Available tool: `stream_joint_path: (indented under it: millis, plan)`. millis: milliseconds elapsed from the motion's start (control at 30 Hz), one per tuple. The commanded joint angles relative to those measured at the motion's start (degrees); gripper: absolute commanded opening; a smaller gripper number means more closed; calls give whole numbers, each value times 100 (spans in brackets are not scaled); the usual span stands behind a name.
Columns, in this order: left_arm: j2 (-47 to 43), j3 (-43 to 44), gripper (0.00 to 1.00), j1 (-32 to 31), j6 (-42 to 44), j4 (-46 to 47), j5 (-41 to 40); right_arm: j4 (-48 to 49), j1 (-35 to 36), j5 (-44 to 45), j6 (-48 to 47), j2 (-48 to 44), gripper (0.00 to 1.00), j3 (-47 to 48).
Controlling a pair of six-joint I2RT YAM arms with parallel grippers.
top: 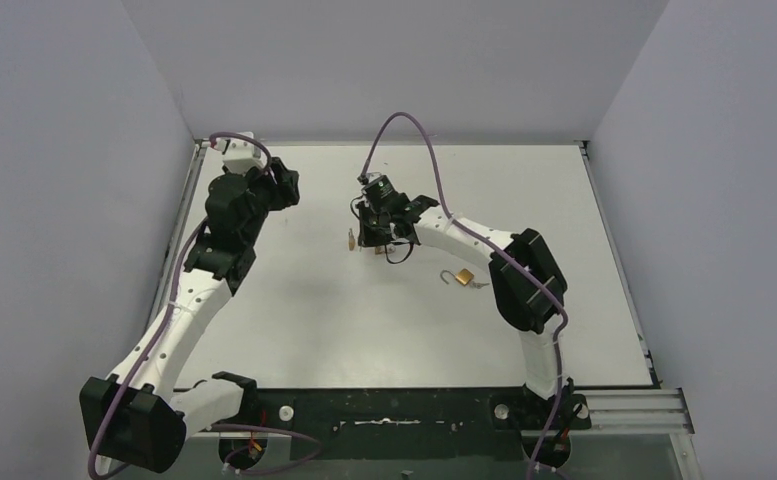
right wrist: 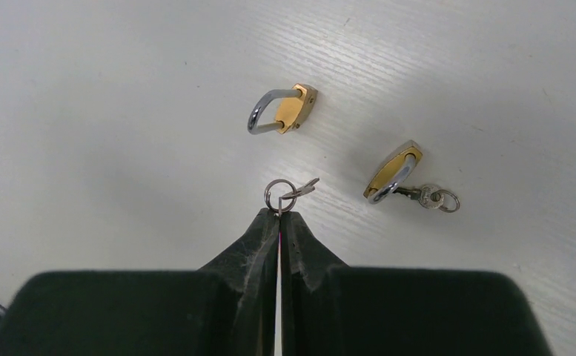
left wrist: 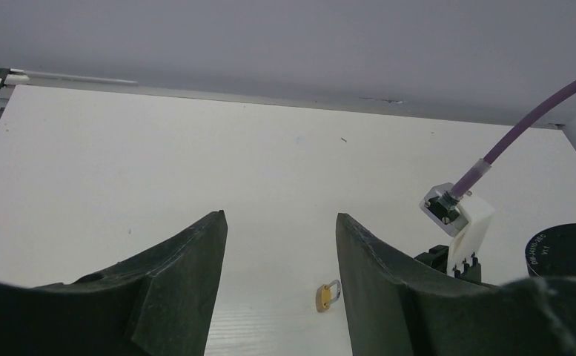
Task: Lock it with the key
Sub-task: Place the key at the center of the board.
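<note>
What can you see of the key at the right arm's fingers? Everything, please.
The key is small, silvery and metal-looking, hung on a round split ring. The ring's near edge is pinched between the shut right fingers, and the key juts sideways from it. In the wrist view it shows below the farther padlock and left of the nearer padlock, touching neither. It is held clear of the table.

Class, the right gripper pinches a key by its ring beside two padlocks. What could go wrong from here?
The right gripper grips only the ring, so the key may swing and miss a keyhole. The keyless padlock lies loose, and the left gripper is open and holds nothing, so a push could slide it.
</note>
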Motion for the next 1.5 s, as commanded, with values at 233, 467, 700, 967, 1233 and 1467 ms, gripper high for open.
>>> stream_joint_path:
  millis: [233, 467, 700, 967, 1233, 1467]
  plan:
    - [-290, 138, 53, 230, -8, -261, 339, -702, 39, 552, -292, 505, 0, 1109]
    - [-330, 135, 54, 316, -23, -447, 402, -851, 39, 604, -404, 757, 0, 1357]
    - [-297, 173, 54, 353, -33, -494, 467, -829, -11, 542, -475, 856, 3, 1399]
    - [-291, 164, 54, 379, -42, -525, 474, -817, -57, 378, -588, 916, 17, 1462]
    - [-328, 239, 54, 401, -38, -680, 505, -806, -79, 287, -641, 771, 25, 1462]
    - [-550, 314, 54, 397, 16, -875, 743, -962, -128, 520, -871, -224, 32, 1504]
